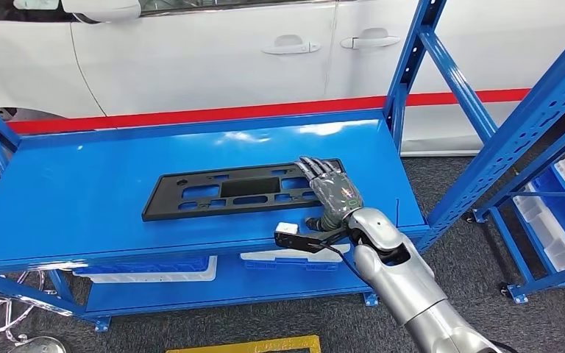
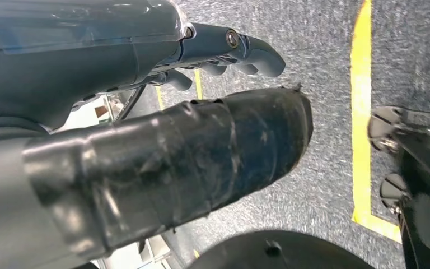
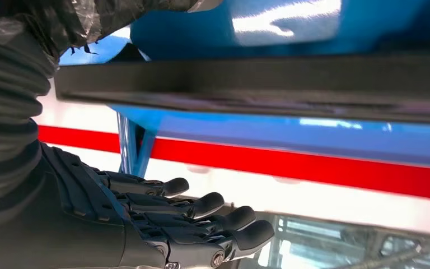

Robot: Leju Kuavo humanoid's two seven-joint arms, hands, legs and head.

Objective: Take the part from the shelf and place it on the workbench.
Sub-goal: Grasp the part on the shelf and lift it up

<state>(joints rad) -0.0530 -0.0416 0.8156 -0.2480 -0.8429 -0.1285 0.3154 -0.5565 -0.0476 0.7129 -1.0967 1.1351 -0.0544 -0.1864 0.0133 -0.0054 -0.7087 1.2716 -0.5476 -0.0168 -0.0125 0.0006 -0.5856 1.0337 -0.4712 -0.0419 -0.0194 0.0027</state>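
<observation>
Black flat slotted part (image 1: pixel 243 190) lies on the blue shelf (image 1: pixel 81 198). Right hand (image 1: pixel 332 190) over its right end, fingers (image 3: pixel 213 204) straight and spread, holding nothing. Left hand (image 2: pixel 145 73) hangs, fingers loosely curled, empty. Part looks a light, stiff, smooth plastic; take the long edge or slots.

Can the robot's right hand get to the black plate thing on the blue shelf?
Probably yes. The right robot hand is already at the right end of the black part, its fingers spread flat over it. Nothing else lies on the blue shelf around it. It has no grip yet.
</observation>
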